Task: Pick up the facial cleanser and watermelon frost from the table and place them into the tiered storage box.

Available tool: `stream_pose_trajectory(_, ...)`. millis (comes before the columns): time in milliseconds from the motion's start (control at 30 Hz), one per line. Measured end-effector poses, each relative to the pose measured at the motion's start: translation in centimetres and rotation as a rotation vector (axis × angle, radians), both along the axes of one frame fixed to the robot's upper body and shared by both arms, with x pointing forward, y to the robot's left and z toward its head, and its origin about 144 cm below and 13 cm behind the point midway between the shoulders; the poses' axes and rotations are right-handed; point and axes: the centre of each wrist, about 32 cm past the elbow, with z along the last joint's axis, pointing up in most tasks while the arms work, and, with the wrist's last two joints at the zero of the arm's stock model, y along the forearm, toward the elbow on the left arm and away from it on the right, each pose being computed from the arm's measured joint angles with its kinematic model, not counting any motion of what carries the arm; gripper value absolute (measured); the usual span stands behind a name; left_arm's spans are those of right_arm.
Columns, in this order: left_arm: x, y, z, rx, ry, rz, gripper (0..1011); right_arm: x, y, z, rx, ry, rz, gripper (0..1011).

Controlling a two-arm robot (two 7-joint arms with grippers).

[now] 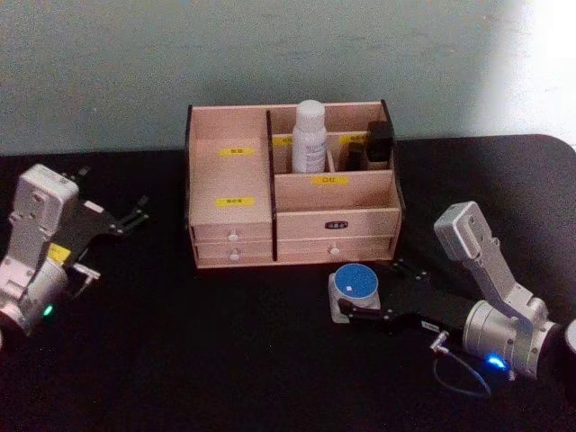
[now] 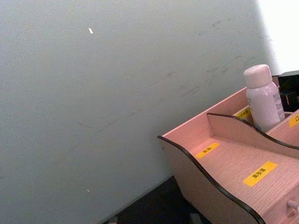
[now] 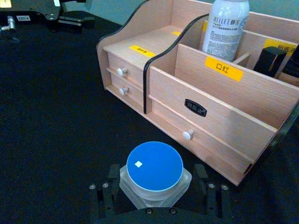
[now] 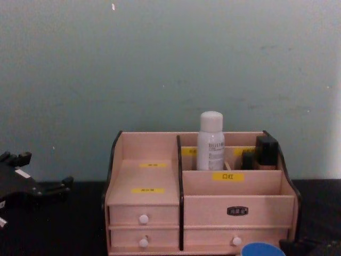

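My right tool (image 3: 156,171) straddles the blue-lidded jar (image 3: 154,165); it doesn't grip yet. I should squeeze squarely before lifting. My left tool (image 1: 133,219) hangs beside the tiered storage box (image 1: 229,180).

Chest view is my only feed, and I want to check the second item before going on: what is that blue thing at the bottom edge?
Observer: A blue-lidded jar with a clear base, standing on the black table just in front of the tiered storage box, by its right drawers.
Operator: Where is the right gripper?
Observer: The right gripper is at the jar, with its body on the side away from the box.
Operator: And the left?
Observer: The left gripper is open, off to the box's left, apart from it.
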Motion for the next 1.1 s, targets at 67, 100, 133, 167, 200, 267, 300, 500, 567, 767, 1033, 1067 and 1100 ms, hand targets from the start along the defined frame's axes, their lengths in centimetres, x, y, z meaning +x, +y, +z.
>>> stream_pose_trajectory(67,0.00,0.00,0.00,0.000,0.000,0.000,1002,0.00,0.00,0.00,0.000,0.000,0.000,1002)
stream_pose_trajectory(100,0.00,0.00,0.00,0.000,0.000,0.000,1001,0.00,0.00,0.00,0.000,0.000,0.000,1003)
stream_pose_trajectory(133,0.00,0.00,0.00,0.000,0.000,0.000,1001,0.00,-0.01,0.00,0.000,0.000,0.000,1003)
stream_pose_trajectory(167,0.00,0.00,0.00,0.000,0.000,0.000,1001,0.00,-0.01,0.00,0.000,0.000,0.000,1003)
stream_pose_trajectory(200,0.00,0.00,0.00,0.000,0.000,0.000,1001,-0.01,-0.01,-0.01,0.000,0.000,0.000,1003)
stream_pose_trajectory(267,0.00,0.00,0.00,0.000,0.000,0.000,1001,-0.01,-0.01,-0.01,0.000,0.001,0.000,1002)
stream_pose_trajectory(300,0.00,0.00,0.00,0.000,0.000,0.000,1001,-0.01,-0.02,-0.01,0.000,0.001,0.000,1002)
stream_pose_trajectory(500,0.00,0.00,0.00,0.000,0.000,0.000,1001,-0.01,-0.04,0.00,0.000,0.001,0.000,865)
stream_pose_trajectory(567,0.00,0.00,0.00,0.000,0.000,0.000,1001,-0.01,-0.05,0.00,0.000,0.001,0.000,834)
stream_pose_trajectory(767,0.00,0.00,0.00,0.000,0.000,0.000,1001,0.00,-0.07,0.03,0.000,0.000,0.000,704)
stream_pose_trajectory(1033,0.00,0.00,0.00,0.000,0.000,0.000,1001,0.00,-0.06,0.04,0.001,0.000,0.000,703)
stream_pose_trajectory(1067,0.00,0.00,0.00,0.000,0.000,0.000,1001,0.00,-0.06,0.04,0.001,0.000,0.000,704)
stream_pose_trajectory(1100,0.00,0.00,0.00,0.000,0.000,0.000,1001,0.00,-0.06,0.05,0.001,0.000,0.000,703)
